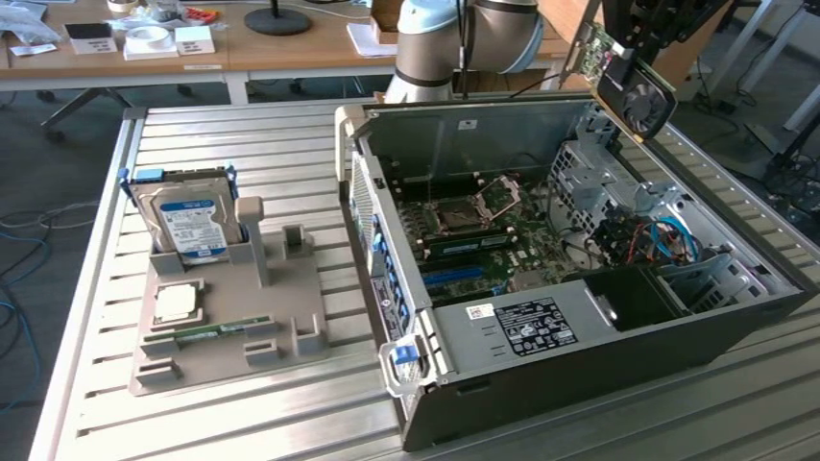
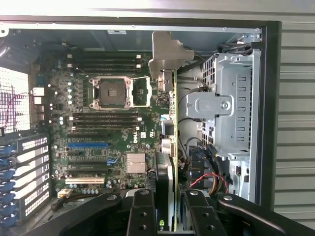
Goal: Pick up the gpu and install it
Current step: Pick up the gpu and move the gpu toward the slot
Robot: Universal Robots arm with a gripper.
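Observation:
The gpu, a green card with a black round fan, hangs in the air above the far right corner of the open computer case. My gripper is shut on it from above. The wrist view looks down the card: the gpu stands edge-on between my two black fingers, gripper, and its silver bracket points away from me. Below it lies the motherboard with a blue slot, an open processor socket and black slots.
To the exterior view's left of the case, a grey holder carries a blue-labelled hard drive, a processor and a RAM stick. A drive cage and cables sit close beside the card. The slatted table carries everything.

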